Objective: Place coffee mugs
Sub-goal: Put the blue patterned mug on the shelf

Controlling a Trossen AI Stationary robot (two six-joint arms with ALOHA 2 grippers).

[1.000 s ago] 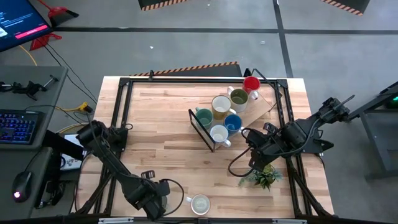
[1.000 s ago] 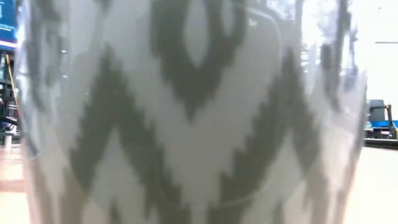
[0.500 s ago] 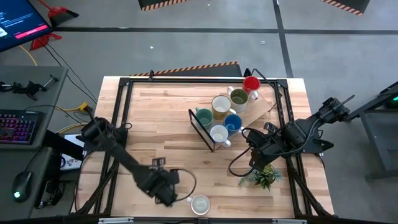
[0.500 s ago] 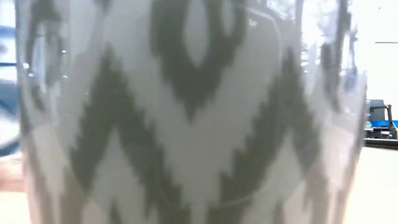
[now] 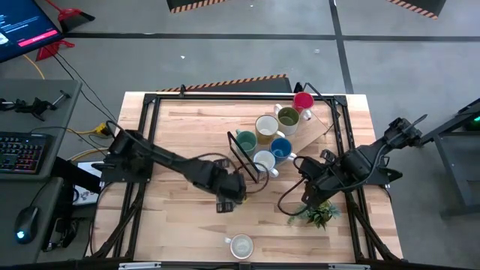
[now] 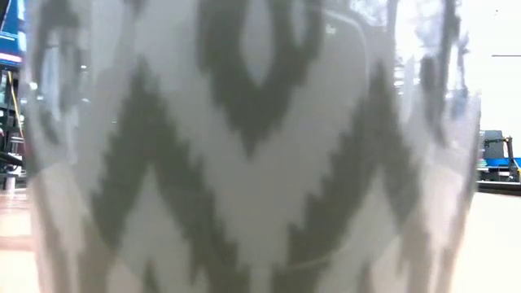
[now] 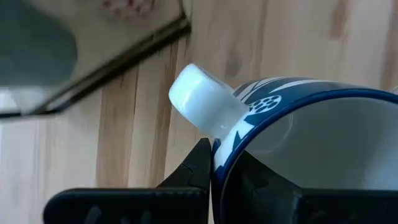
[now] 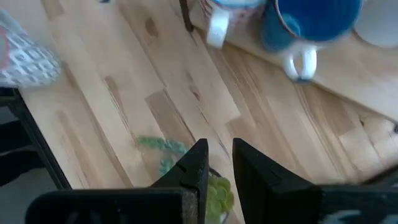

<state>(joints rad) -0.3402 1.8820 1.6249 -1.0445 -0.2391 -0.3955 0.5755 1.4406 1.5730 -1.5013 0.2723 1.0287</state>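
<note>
Your left gripper (image 7: 212, 167) is pinched tight on the rim of a blue-rimmed white mug (image 7: 298, 143), one finger inside the wall, one outside, just beside its white handle (image 7: 202, 102). In the high view that gripper (image 5: 234, 192) sits mid-table beside the mug cluster: teal (image 5: 245, 139), cream-yellow (image 5: 266, 127), olive green (image 5: 288, 117), blue (image 5: 281, 148), white (image 5: 263, 160), red (image 5: 303, 101). A patterned grey-and-white mug (image 5: 241, 245) stands alone at the table's near edge.

Treat the held mug as stiff, glazed, slippery and breakable; a rim pinch likely lets it swing, so a slow carry seems wise.

Your right gripper (image 8: 214, 163) waits above the small potted plant (image 5: 319, 214), fingers slightly apart, holding nothing.
</note>
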